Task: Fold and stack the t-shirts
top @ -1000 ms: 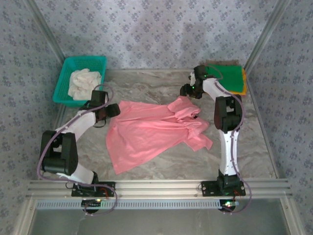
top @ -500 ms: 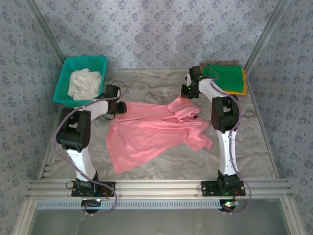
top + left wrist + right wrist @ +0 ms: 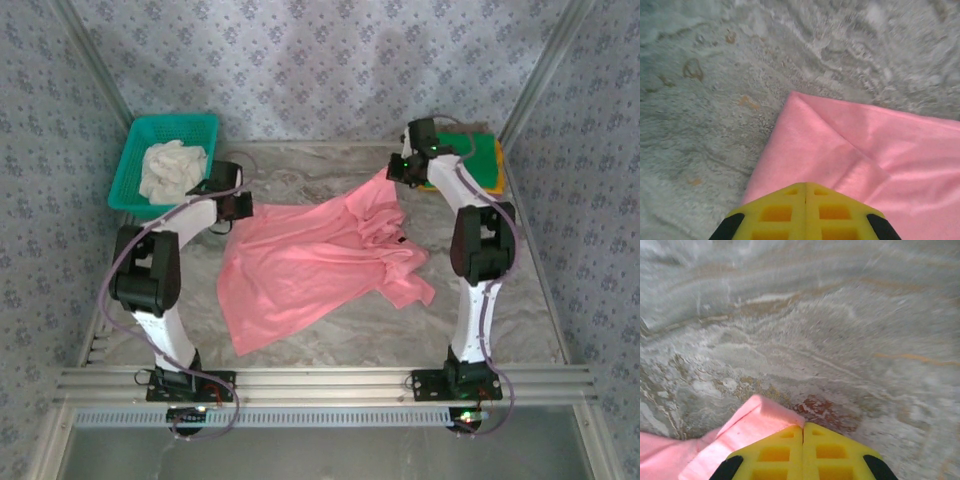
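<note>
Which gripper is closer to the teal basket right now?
Left. The left gripper sits just off the teal basket, at its front right corner, pinching the pink t-shirt; the right gripper is across the table beside the green t-shirt.

walls: grey-blue flowered covering (image 3: 330, 60) behind and to either side of left pincer (image 3: 242, 207) and right pincer (image 3: 392, 172) | table (image 3: 310, 165): grey marbled top, brownish veins, under both pincers | frame: metal posts (image 3: 95, 62) in far corners beyond each pincer; metal rail (image 3: 320, 378) well nearer than both | light: soft, even
</note>
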### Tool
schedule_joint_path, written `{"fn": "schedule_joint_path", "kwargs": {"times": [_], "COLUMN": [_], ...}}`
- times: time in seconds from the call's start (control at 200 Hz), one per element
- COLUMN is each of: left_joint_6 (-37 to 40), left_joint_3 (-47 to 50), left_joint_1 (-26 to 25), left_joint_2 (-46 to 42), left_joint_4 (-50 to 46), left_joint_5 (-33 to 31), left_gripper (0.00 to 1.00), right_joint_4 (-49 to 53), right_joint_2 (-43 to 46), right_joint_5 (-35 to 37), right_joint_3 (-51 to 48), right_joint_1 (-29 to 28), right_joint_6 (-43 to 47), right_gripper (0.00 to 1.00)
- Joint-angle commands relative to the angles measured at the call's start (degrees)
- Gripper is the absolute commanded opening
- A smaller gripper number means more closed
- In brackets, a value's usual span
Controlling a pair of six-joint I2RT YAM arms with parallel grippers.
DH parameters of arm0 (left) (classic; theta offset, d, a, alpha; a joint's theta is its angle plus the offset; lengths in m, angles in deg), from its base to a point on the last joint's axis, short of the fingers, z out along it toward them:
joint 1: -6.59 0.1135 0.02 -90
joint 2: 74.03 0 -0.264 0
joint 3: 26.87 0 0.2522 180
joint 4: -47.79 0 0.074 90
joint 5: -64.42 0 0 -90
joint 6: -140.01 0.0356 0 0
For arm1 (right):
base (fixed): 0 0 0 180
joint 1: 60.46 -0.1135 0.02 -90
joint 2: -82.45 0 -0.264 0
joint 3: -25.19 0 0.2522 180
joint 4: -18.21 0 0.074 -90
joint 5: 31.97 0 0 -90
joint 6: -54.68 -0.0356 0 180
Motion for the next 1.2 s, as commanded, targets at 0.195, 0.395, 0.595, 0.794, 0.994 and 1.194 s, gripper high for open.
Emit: {"fn": "schedule_joint_path", "kwargs": {"times": [0.195,0.395,0.595,0.794,0.994,1.194], "left_joint_6": [2.64,0.77,0.22,3.76,12.31,13.22], "left_joint_3": [-6.15,-15.72,-16.51,-5.15,-13.95,-26.11], "left_joint_1": [2.92,3.83,2.41,-0.78,-7.35,-9.57], "left_joint_2": [0.97,7.36,5.07,-2.3,7.84,19.75], "left_joint_4": [0.76,-0.09,-0.47,2.27,-7.57,-10.43], "left_joint_5": [0.69,3.26,3.39,3.26,-4.5,-7.76], "left_gripper": [0.0,0.0,0.03,0.64,0.69,0.68], "right_joint_4": [-6.08,-9.3,-4.8,-0.38,-15.58,-21.36], "right_joint_2": [-0.39,-9.24,-17.63,-10.4,11.75,23.48], "right_joint_5": [-0.66,-3.91,0.13,-3.67,-3.97,-3.79], "right_joint_3": [3.58,15.58,30.85,27.37,-7.32,-25.87], "right_joint_1": [2.13,3.3,3.76,3.98,1.24,-1.02], "right_joint_6": [-0.88,-3.13,-7.7,-5.86,-7.0,-6.57], "right_gripper": [0.0,0.0,0.36,0.46,0.49,0.49]}}
